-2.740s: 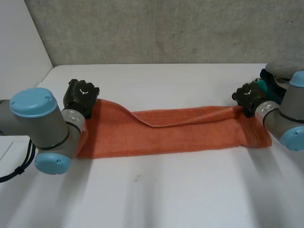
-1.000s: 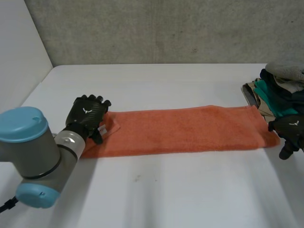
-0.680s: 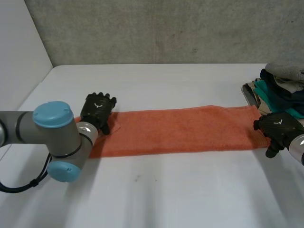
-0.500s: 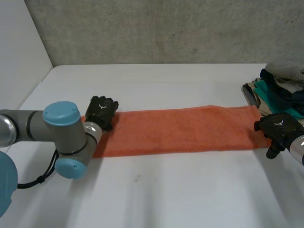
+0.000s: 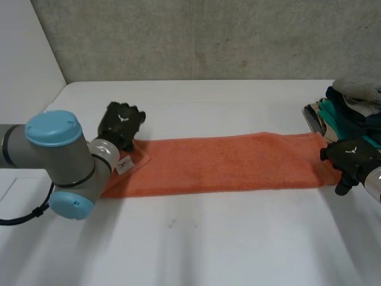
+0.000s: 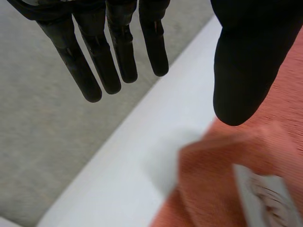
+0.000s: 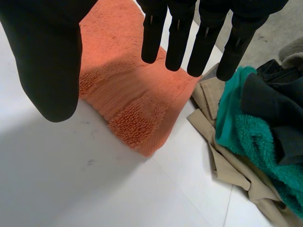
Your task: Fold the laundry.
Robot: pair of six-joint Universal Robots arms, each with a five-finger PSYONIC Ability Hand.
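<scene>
Clear of the towel (image 5: 226, 164), left robot hand (image 5: 122, 122) hangs open; right robot hand (image 5: 351, 156) seemingly too.

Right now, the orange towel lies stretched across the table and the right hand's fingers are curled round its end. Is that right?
No. The right wrist view shows the right hand with fingers straight above the end of the towel, holding nothing.

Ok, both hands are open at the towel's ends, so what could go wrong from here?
1. The towel's corner by the left hand is flipped over, label up; folding now may trap that crease.
2. Its other end lies close to the clothes pile, so the right hand might catch the beige garment too.
</scene>
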